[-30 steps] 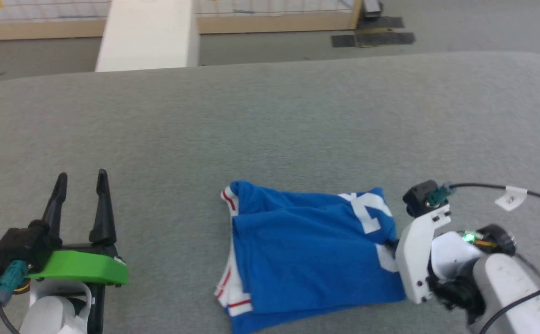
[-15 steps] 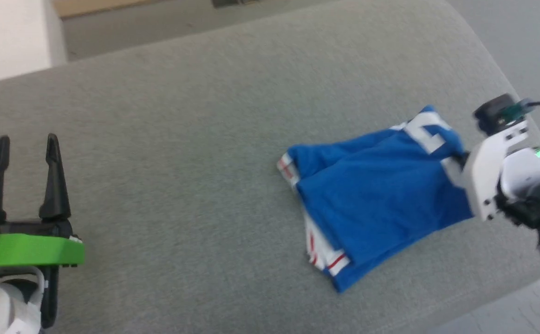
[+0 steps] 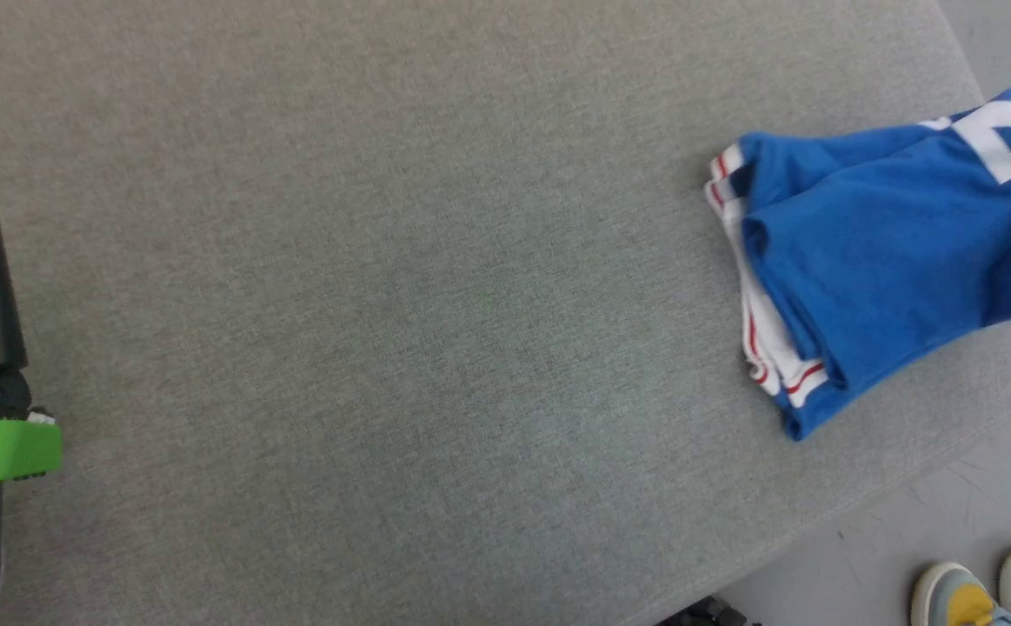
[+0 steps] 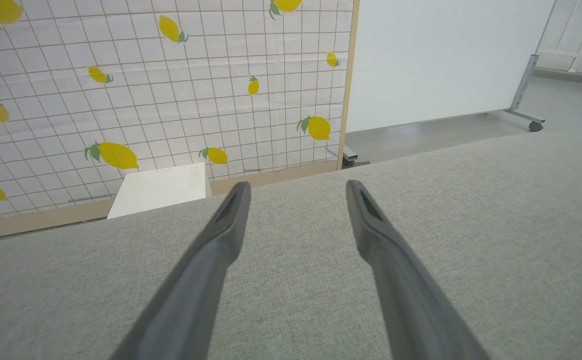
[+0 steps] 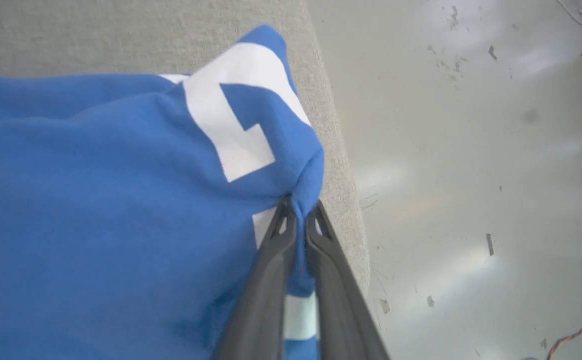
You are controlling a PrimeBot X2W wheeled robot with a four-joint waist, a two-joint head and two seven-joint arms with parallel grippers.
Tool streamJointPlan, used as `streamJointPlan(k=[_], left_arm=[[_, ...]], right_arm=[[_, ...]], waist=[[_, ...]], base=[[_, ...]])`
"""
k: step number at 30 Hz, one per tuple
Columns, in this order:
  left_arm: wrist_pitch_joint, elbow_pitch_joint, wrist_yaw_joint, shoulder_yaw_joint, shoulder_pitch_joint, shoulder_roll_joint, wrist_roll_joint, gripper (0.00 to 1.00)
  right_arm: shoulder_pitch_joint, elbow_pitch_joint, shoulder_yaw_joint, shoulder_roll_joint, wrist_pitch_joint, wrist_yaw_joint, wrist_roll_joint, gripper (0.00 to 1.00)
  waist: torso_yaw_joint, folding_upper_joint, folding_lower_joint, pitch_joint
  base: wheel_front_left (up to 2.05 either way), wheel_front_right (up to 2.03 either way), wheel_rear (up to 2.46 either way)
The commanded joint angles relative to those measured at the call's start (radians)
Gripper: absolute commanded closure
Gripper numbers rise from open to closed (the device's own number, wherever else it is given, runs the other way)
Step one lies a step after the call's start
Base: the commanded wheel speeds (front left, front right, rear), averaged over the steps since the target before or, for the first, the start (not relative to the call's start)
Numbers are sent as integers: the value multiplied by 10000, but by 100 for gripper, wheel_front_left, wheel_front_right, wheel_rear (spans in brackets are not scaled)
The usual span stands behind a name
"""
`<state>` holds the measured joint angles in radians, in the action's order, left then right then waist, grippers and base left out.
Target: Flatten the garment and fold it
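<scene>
Two fingers of the right hand (image 5: 301,209) press together on a blue pinch of the garment (image 5: 95,200), which lies bunched in layers at the right edge of the grey bench (image 3: 383,304). Well apart, the left hand (image 4: 296,187) hovers spread above the bench.

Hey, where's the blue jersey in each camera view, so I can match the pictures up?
Head view: the garment lies at the right edge, near the grey surface's corner.
Left wrist view: the open left gripper points over bare surface toward the lemon-print screen.
Right wrist view: the garment spreads over the left half, its edge pinched in the shut right gripper.
Shared landmark: the grey surface.
</scene>
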<state>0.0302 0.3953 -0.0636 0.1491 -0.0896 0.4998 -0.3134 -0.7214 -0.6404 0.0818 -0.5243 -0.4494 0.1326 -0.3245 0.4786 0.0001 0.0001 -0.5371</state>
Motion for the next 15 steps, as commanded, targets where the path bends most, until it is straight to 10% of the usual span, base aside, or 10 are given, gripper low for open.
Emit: streamJointPlan(k=[1, 7, 8, 9, 15], left_arm=[[-75, 161, -84, 85, 120, 122, 104, 0], [-395, 637, -166, 259, 279, 304, 115, 0], [-425, 680, -173, 268, 293, 319, 115, 0], [-455, 723, -182, 277, 309, 334, 114, 0], [-405, 682, -252, 200, 310, 255, 97, 0]], right_arm=[[-263, -137, -245, 72, 256, -19, 226, 100], [-661, -909, -1490, 170, 905, -19, 1165, 100], [-698, -1012, -1659, 205, 967, -19, 1258, 65], [-743, -1111, -1849, 245, 1071, -19, 1358, 0], [-1004, -1079, -2222, 334, 1947, -19, 1406, 0]], waist=[[116, -1, -1, -636], [71, -1, -1, -858], [61, -1, -1, -875], [51, -1, -1, -891], [-52, -1, -1, -738]], base=[[0, 0, 0], [0, 0, 0], [0, 0, 0], [0, 0, 0], [0, 0, 0]])
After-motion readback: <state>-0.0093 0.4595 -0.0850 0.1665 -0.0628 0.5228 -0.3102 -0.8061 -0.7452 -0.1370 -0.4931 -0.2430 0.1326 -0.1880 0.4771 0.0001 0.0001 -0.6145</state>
